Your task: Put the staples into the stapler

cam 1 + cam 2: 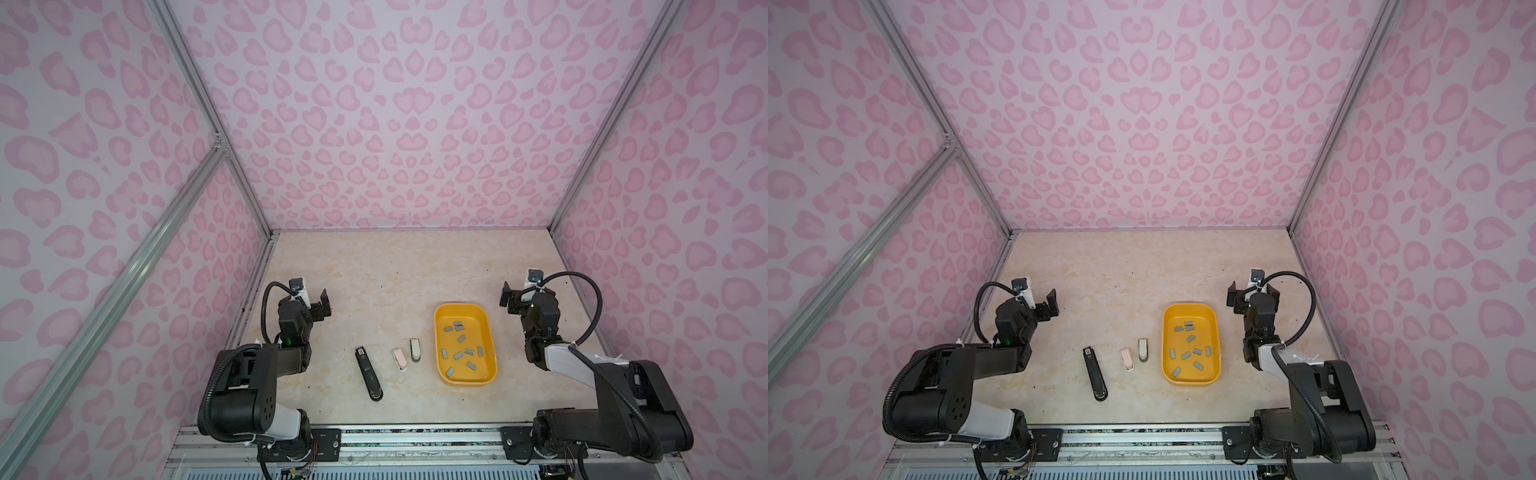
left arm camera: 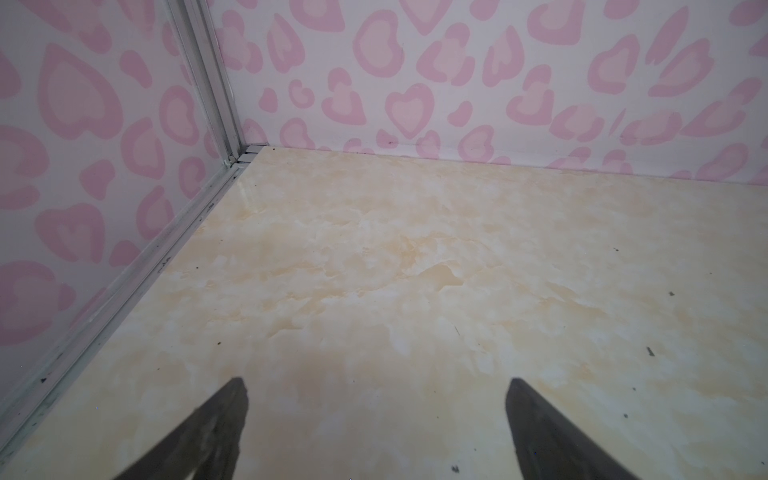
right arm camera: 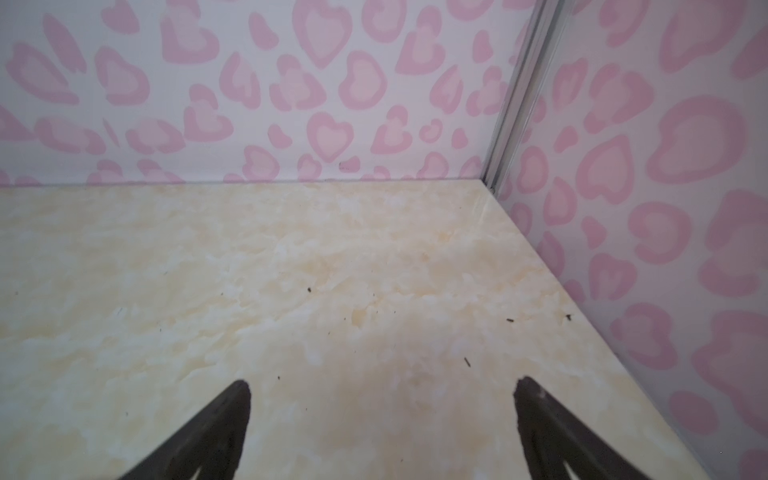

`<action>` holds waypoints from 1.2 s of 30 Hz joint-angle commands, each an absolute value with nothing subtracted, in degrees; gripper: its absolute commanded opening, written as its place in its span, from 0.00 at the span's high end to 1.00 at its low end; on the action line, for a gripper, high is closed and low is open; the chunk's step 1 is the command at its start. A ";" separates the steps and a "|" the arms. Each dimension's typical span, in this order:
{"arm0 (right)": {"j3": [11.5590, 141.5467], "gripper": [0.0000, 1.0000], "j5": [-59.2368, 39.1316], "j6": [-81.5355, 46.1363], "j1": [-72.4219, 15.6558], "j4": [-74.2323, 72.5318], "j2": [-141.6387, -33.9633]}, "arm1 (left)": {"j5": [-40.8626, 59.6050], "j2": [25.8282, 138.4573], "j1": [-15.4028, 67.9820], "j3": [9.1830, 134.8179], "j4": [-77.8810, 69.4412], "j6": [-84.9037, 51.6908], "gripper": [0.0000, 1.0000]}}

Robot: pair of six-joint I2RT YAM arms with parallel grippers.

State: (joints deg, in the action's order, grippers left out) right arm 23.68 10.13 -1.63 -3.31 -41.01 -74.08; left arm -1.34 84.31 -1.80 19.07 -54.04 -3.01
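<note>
In both top views I read no brand anywhere. The only label is a small white tag at the 12 o'clock end of the black stapler [image 1: 368,374], and its print is too small for me to make out. The staples [image 1: 458,355] lie loose in the yellow tray [image 1: 437,345], about ten grey strips scattered at all angles. The tray sits at roughly 3 o'clock from the middle of the table [image 1: 374,270].

At 9 o'clock of the tray stands the beige stapler [image 1: 414,349], just beside it the pink stapler [image 1: 399,359], and further toward 9 o'clock the black one, all three apart from each other.

My left gripper [image 1: 320,307] hangs near the left wall with its fingers spread wide and nothing between them. From it the staples are well apart, between 3 and 4 o'clock. My right gripper [image 1: 519,297] is likewise wide open and empty, and the staples lie near it at about 7 o'clock, not touching.

In the left wrist view I see the left gripper [image 2: 376,386] with both dark fingertips [image 2: 232,411] far apart over bare marbled table [image 2: 415,270], facing the corner of the pink heart-patterned wall [image 2: 415,62]. There is no writing, and no staples or stapler are in sight.

In the right wrist view the right gripper [image 3: 382,386] shows the same: fingertips [image 3: 536,411] wide apart, holding nothing, over speckled table [image 3: 291,270] toward the far corner. The tray lies outside this view.
</note>
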 commanded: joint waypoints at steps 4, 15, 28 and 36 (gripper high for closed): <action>25.79 0.01 13.85 -15.66 -3.34 -19.03 -63.70 | -3.04 83.11 -0.82 20.06 -53.51 -2.33 0.02; 26.36 0.01 7.67 -23.21 -3.10 -11.85 -62.80 | -2.01 69.98 3.12 27.67 -31.73 -2.89 0.02; 32.37 0.01 8.10 -26.44 -2.44 -5.73 -65.80 | -4.03 58.18 3.17 21.93 -33.78 -2.58 0.02; 25.87 0.01 -18.51 -34.17 -0.07 -7.53 -54.05 | 13.86 41.05 3.24 26.65 -22.90 -15.26 0.02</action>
State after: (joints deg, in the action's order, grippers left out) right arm 28.42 -5.26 -31.90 1.17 -4.95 -56.93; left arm 7.46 44.29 3.27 23.70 -26.39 -8.25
